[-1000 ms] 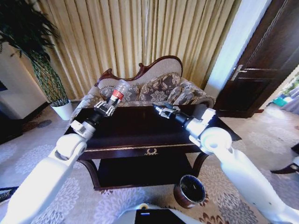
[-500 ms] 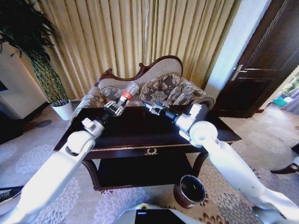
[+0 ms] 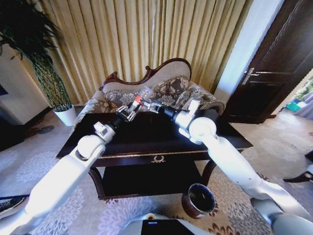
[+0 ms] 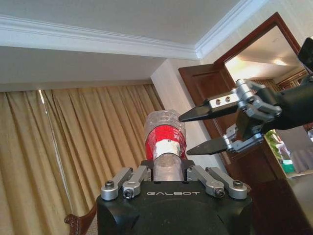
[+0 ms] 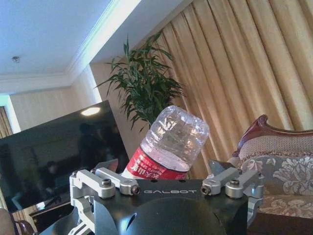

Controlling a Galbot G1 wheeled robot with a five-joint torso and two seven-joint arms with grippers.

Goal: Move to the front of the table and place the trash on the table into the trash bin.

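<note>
Bottle (image 3: 142, 94): you hold it in the air above the far side of the table (image 3: 146, 139), base upward, red label showing.
Left gripper (image 3: 128, 112): clenched on the bottle's lower part, near the cap end.
Right gripper (image 3: 152, 105): spread wide, fingertips just beside the label, not touching.
Bin (image 3: 199, 199): on the carpet at the table's near right corner, well apart from the bottle.
Risk: if you loosen the left gripper before the right one closes, the bottle likely drops onto the table.
Risk: a crooked approach may knock the bottle aslant in your grip.
</note>
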